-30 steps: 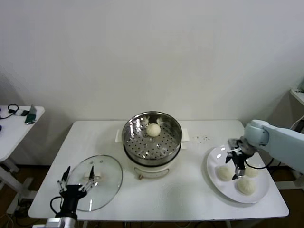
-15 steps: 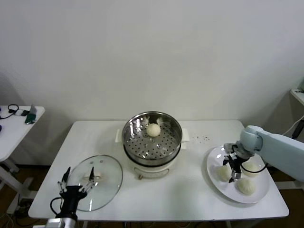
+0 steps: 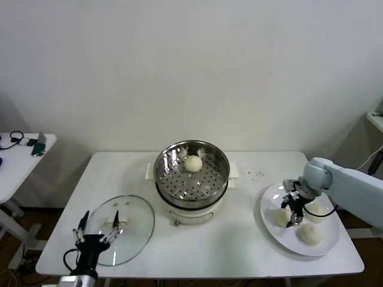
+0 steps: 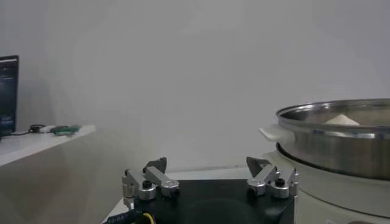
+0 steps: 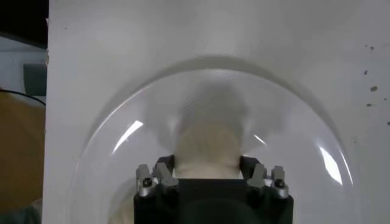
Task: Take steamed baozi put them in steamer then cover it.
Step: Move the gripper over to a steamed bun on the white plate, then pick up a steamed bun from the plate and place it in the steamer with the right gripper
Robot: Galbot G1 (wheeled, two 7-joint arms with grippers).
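While the right gripper (image 3: 291, 213) pinches a steamed baozi (image 5: 206, 150) on the plate (image 3: 328, 245), the steamer (image 3: 191, 173) lies leftward; left gripper (image 3: 96, 232) spread, idle.

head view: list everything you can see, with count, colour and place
round cream-white steamed baozi: four; one in the steamer, three on the plate
round shiny steel steamer on white cooker base: one, table centre
round clear glass cover with whitish handle: one, flat on the table's near left
flat white plate: one, table's right
white table: one, under everything
white side table: one, far left, small dark items on it
left tool: black, open, over the cover's near edge
right tool: shut on the plate's leftmost baozi
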